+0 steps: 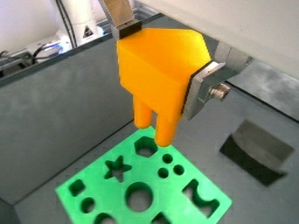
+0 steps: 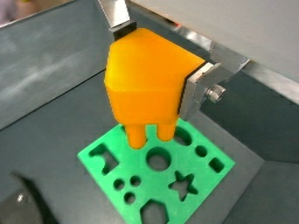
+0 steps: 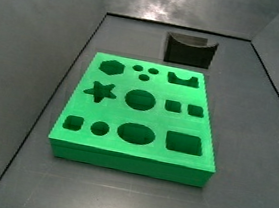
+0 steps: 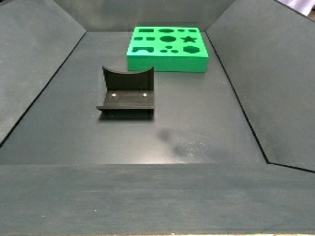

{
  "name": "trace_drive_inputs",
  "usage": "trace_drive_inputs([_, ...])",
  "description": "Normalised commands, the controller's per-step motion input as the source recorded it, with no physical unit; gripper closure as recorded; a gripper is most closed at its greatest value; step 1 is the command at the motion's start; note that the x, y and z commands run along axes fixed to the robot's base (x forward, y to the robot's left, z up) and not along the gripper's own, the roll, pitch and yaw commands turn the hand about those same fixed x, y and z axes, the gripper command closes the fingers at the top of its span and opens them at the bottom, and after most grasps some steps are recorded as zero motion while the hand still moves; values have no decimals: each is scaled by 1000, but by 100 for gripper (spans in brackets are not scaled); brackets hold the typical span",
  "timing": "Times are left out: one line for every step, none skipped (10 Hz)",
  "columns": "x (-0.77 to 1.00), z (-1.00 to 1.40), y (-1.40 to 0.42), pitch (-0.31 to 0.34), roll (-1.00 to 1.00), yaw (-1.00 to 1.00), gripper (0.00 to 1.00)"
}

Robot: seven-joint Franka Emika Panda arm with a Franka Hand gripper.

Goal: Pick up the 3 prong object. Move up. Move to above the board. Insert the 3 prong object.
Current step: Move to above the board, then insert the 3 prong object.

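Observation:
In both wrist views my gripper (image 1: 162, 59) (image 2: 160, 59) is shut on the 3 prong object (image 1: 158, 74) (image 2: 146, 83), an orange block with legs pointing down. One silver finger (image 1: 198, 92) (image 2: 197, 90) presses its side, and the other grips from the opposite side. The object hangs above the bright green board (image 1: 117, 197) (image 2: 111, 157), with its legs over the board's middle part. The board also shows in both side views (image 3: 117, 112) (image 4: 169, 62), lying flat on the dark floor. The gripper and the object are out of both side views.
The dark fixture (image 3: 189, 50) (image 4: 127, 92) stands on the floor a short way from the board, and shows in a wrist view (image 1: 260, 149). Sloping dark walls enclose the floor on all sides.

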Motion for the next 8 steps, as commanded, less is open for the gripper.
trace_drive_inputs([63,126,-190,96,-10,-192,100])
trace_drive_inputs([0,0,0,0,0,9,100])
trace_drive_inputs([3,0,11,0,0,29,100])
trace_drive_inputs([3,0,11,0,0,31,100])
trace_drive_inputs([0,0,3,0,0,31,100])
trace_drive_inputs([0,0,0,0,0,11,100])
trace_drive_inputs([0,0,9,0,3,9,100])
trace_drive_inputs([0,-11,34,0,13,26,100])
